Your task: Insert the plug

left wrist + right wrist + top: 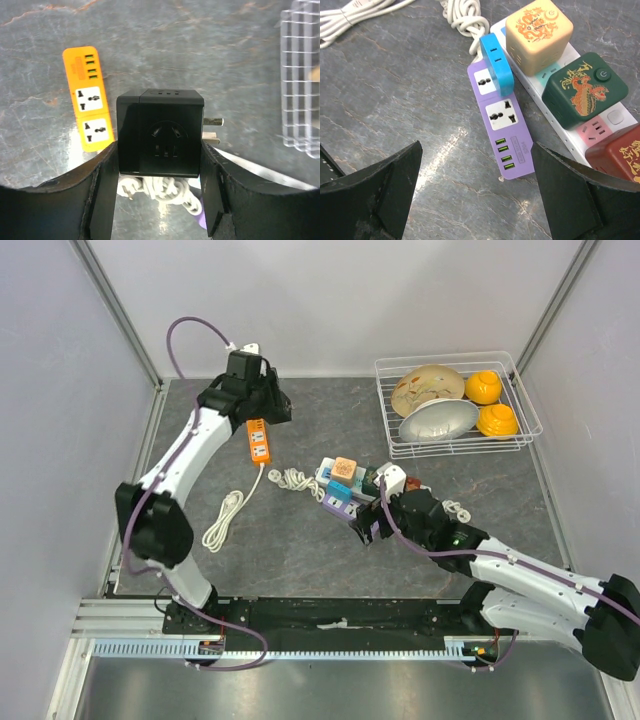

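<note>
We see black plug (160, 132) clamped in L gripper (159, 150), arm stretched to bench's far-left, near orange strip (259, 441). R gripper (476, 150) gapes wide over purple strip (502, 125), mid-bench. Far-right basket (460, 448): plate (427, 388), bowl (438, 420), two yellow items (483, 387).

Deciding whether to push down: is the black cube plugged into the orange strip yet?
Out. The black cube sits in the left gripper, prongs bare; the orange strip lies apart, both its sockets empty.
</note>
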Robot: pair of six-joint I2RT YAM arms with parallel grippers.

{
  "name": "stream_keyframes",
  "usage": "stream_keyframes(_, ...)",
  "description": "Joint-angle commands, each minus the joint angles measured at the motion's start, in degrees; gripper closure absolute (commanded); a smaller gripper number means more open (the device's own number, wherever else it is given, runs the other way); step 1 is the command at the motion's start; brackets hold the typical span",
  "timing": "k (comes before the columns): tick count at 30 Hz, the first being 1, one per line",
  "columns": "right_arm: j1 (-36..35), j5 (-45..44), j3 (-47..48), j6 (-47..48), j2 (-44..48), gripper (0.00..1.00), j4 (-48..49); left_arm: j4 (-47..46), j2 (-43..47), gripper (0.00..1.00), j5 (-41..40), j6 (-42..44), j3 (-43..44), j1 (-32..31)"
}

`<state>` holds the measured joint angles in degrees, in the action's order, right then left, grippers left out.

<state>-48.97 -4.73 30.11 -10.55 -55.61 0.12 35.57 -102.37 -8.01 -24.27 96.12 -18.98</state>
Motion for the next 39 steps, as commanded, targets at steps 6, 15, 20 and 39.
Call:
stream_keyframes(6,-0.07,0.51,1.18,-5.1,2.88,0.02,9.19,-17.54,22.88,0.98,11.96,0.11,-21.82,-5.35)
stream_keyframes(15,-0.07,-4.41,0.22,-12.74,2.27,0.02,17.62,-22.21,33.02,0.98,12.06,-1.13,-30.02,-12.04)
stream_keyframes(20,-0.07,-4.23,-1.19,-17.22,0.07,0.02,27.01,-22.21,34.25,0.98,8.11,-3.23,-31.08,-16.77)
stream_keyframes(39,0.45,-15.75,4.69,-35.68,0.78,0.02,24.4,-23.88,32.76,0.98,-4.12,7.04,-32.31,-28.91)
